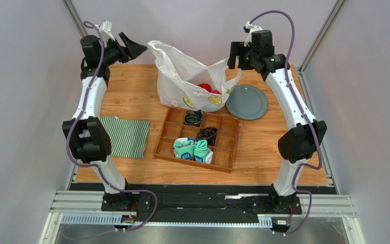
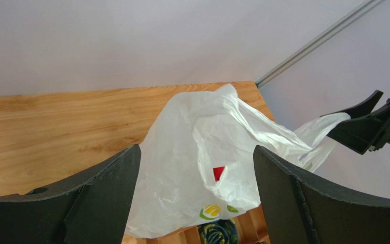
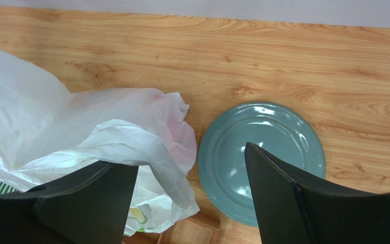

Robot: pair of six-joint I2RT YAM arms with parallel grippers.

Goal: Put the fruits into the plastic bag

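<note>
The white plastic bag (image 1: pixel 189 81) stands open at the back middle of the table, with red fruits (image 1: pixel 205 87) inside it. In the left wrist view the bag (image 2: pixel 182 168) shows a patch of red fruit (image 2: pixel 218 173) through a gap. My left gripper (image 1: pixel 133 49) is open and empty, raised just left of the bag's upper left corner, and its wrist view (image 2: pixel 196 150) looks at the bag. My right gripper (image 1: pixel 234 57) is open at the bag's upper right corner. In the right wrist view (image 3: pixel 192 157) the bag (image 3: pixel 95 137) drapes over its left finger. Other fruits are hidden.
A grey-green plate (image 1: pixel 246 101) lies right of the bag and shows in the right wrist view (image 3: pixel 263 157). A wooden divided tray (image 1: pixel 192 160) in front holds teal socks (image 1: pixel 192 149) and dark coiled cables. A green striped cloth (image 1: pixel 126 136) lies at the left.
</note>
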